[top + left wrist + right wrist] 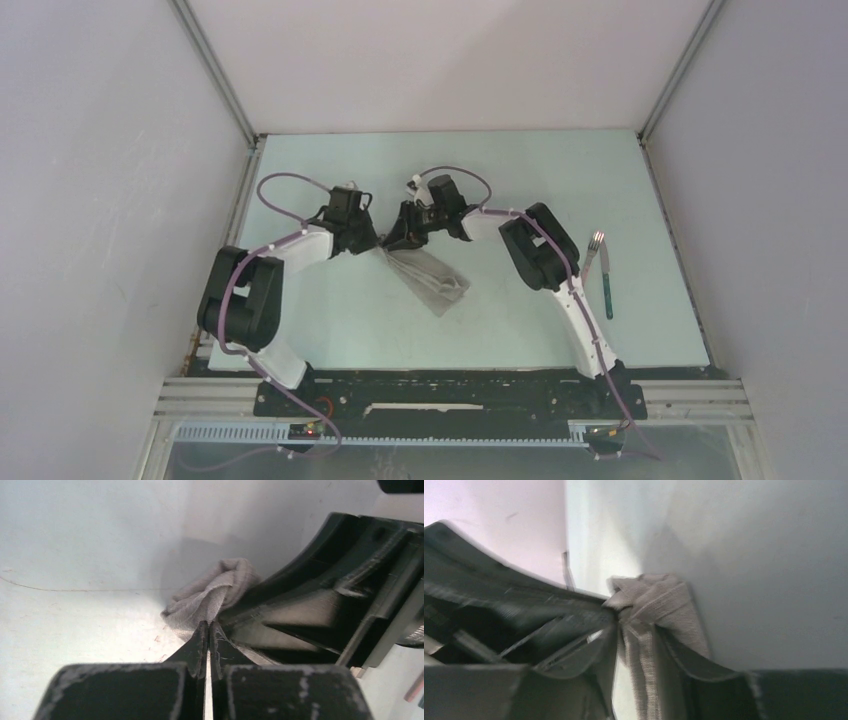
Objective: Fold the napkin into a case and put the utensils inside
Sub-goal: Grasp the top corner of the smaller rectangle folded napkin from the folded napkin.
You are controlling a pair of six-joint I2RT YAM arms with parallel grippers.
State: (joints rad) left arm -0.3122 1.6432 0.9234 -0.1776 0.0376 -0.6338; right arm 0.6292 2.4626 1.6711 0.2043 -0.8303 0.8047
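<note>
Because both tools meet at the far, upper-left end of the napkin [435,280], the next fold turns on that one held corner, from which the cloth runs as a bunched, creased strip toward the near right across the table [500,335]. The left gripper [378,243] has its fingers pressed together on the cloth edge, folded cloth showing at the tips in its wrist view, with the rest of the fabric heaped just beyond them. The right gripper [408,232] faces it almost tip to tip; its jaws stand apart with a fold of cloth hanging between them, and whether they press it cannot be told. The cloth is not yet a flat case, by my reading. The fork [596,243] and the teal-handled piece [607,295] lie well apart to the right, long axes near to far, closest to the right arm, whose elbow stands between them and the napkin.
</note>
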